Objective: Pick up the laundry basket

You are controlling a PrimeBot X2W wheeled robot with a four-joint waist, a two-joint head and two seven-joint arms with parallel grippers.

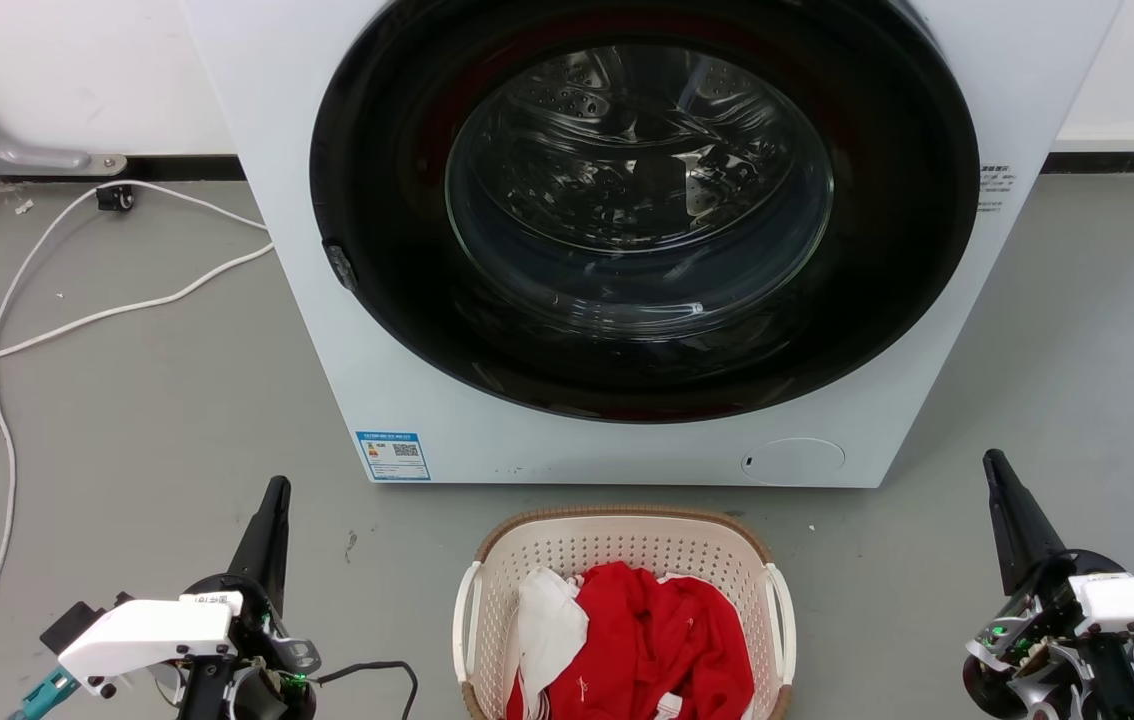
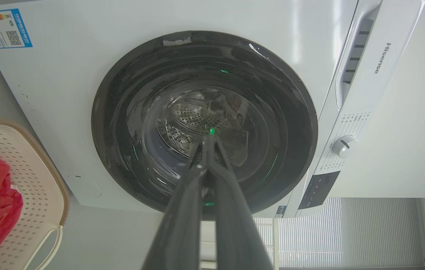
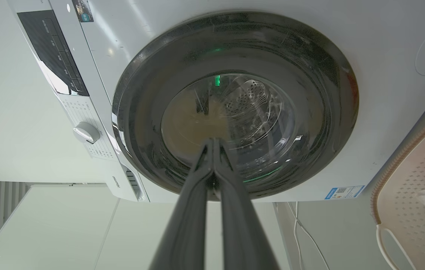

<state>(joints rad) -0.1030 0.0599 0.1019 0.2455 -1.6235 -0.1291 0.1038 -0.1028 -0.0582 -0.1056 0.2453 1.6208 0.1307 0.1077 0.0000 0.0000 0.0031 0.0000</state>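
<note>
The laundry basket (image 1: 617, 535) stands on the grey floor just in front of the washing machine, at the bottom centre of the head view. It is cream perforated plastic with a brown rim and white side handles, and holds red and white clothes. My left gripper (image 1: 276, 487) is shut and empty, well to the basket's left. Well to the basket's right, my right gripper (image 1: 991, 460) is also shut with nothing held. The basket (image 2: 29, 172) sits at the left edge of the left wrist view, beside my left gripper (image 2: 208, 138). The basket (image 3: 407, 176) lies at the right edge of the right wrist view, beside my right gripper (image 3: 212, 140).
A white front-loading washing machine (image 1: 347, 330) with a dark round door (image 1: 642, 200) stands directly behind the basket. White cables (image 1: 77, 320) trail across the floor at the left. Open grey floor lies on both sides of the basket.
</note>
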